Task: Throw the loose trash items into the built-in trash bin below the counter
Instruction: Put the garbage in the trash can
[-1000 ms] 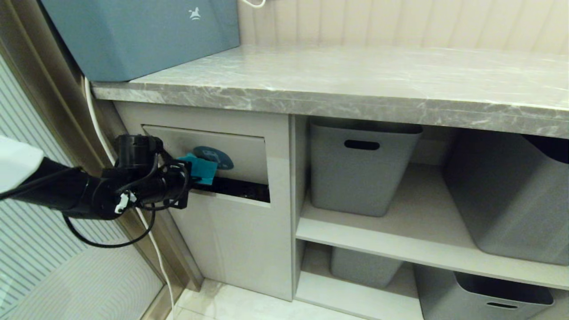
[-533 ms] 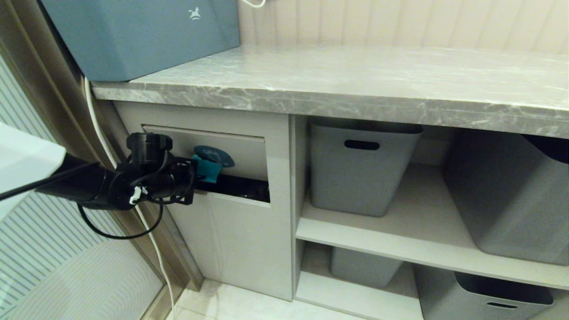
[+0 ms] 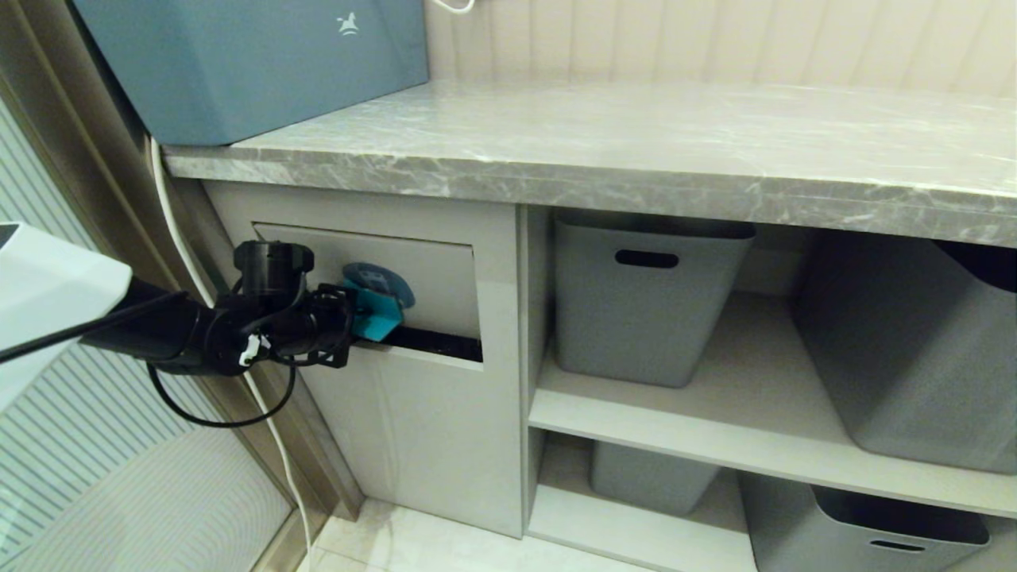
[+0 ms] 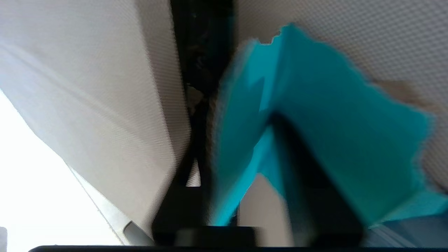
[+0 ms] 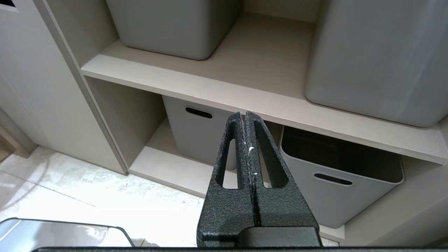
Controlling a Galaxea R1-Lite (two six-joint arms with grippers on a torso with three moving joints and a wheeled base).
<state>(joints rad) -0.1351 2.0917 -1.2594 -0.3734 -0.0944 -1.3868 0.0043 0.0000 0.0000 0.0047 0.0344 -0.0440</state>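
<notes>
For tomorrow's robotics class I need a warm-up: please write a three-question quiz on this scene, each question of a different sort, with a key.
1. True or false: the folded teal cardboard piece is at the dark slot under the tilting beige flap.
2. Which gripper is at the flap? A) the left gripper B) the right gripper
3. Fill in: the large blue-grey box stands on the grey marble-patterned ______.

Key: 1 true; 2 A, while the right gripper is shut and empty, by the grey plastic storage bins; 3 counter.
</notes>
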